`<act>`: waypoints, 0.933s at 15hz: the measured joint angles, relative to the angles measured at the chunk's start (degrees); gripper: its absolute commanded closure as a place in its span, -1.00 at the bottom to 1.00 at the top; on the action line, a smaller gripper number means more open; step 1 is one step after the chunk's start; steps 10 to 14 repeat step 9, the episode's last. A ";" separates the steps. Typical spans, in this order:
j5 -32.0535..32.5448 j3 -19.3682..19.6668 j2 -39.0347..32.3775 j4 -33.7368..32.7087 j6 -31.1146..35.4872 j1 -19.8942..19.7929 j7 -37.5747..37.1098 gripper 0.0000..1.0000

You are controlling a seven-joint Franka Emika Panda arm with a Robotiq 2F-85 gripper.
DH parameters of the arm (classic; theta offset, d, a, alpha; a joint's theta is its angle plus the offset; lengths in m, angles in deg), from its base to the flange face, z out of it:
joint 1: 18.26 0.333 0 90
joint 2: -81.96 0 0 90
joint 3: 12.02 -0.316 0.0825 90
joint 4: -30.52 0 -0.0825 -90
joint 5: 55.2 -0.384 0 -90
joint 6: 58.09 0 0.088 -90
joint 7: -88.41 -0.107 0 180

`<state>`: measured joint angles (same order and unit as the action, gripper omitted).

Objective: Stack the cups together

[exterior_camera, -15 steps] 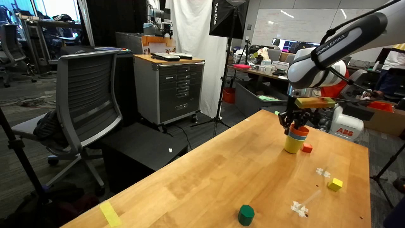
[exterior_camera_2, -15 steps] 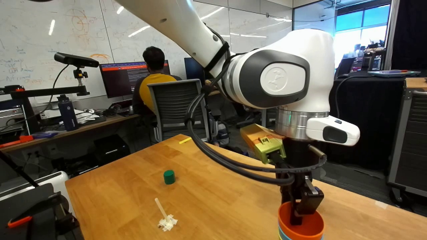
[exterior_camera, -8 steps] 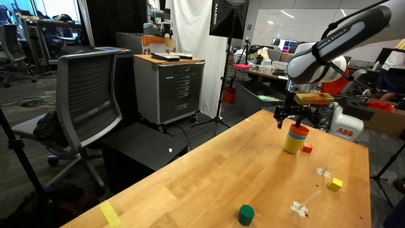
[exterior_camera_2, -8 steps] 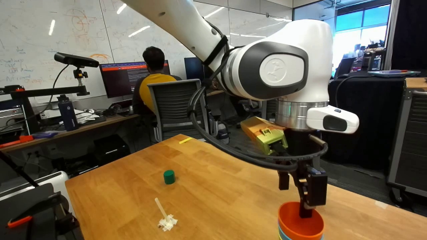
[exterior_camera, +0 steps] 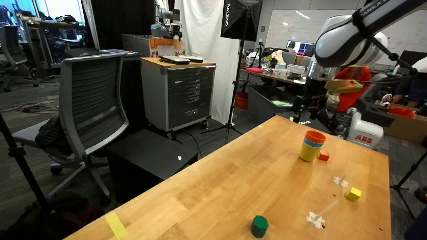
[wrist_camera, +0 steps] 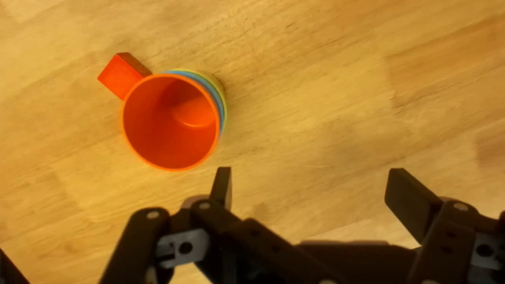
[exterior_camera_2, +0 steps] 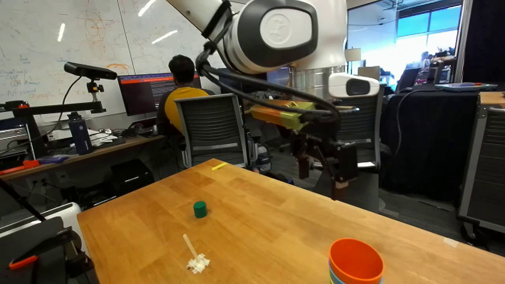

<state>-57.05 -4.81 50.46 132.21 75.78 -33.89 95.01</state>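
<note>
In an exterior view, my end effector [exterior_camera: 304, 120] had risen clear, carrying nothing; below, the orange-red cup [exterior_camera: 315, 136] sat inside the blue cup [exterior_camera: 313, 143], that one inside the yellow cup [exterior_camera: 309, 153], upright on the counter [exterior_camera: 233, 186]. In an exterior view, the finger [exterior_camera_2: 339, 192] that had dipped into the orange-red cup half a second earlier was out, and the stack [exterior_camera_2: 356, 258] had stayed put. In the wrist view, my fingers [wrist_camera: 410, 205] stood wide apart, the stack off to one side. I judged the nesting done, only withdrawal remaining.
</note>
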 measured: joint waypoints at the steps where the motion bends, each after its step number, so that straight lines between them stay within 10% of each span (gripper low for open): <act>1: 1.06 -0.18 2.31 2.85 0.00 0.75 1.56 -1.00; 7: 7.68 -0.89 13.85 19.63 0.39 5.81 5.70 -1.00; 14: 8.00 -0.90 15.48 21.76 0.42 6.34 5.71 -1.00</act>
